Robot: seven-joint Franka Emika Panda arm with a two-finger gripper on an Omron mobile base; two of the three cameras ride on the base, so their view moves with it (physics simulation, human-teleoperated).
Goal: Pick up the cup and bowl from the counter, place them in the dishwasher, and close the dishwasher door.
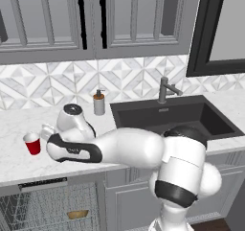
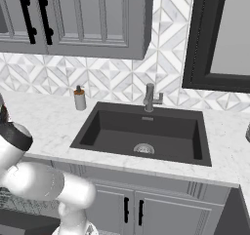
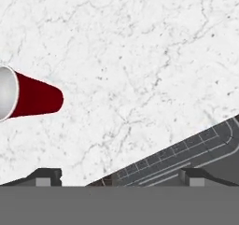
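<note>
The red cup (image 1: 32,143) stands upright on the white marble counter (image 1: 14,163), near its front edge. In the hand view the cup (image 3: 29,98) lies at the left edge, off to one side of the fingers. My gripper (image 1: 46,132) hovers just right of the cup, pointing down at the counter, open with nothing between its fingertips (image 3: 45,176). Below the counter the dishwasher (image 1: 48,203) shows its wire racks and vented top strip (image 3: 186,147). The tan bowl (image 1: 77,214) rests in the rack. The dishwasher door is open.
A grey soap dispenser (image 1: 99,103) stands behind the arm by the backsplash. The dark inset sink (image 1: 177,117) and faucet (image 1: 165,90) lie to the right. Grey cabinets hang above.
</note>
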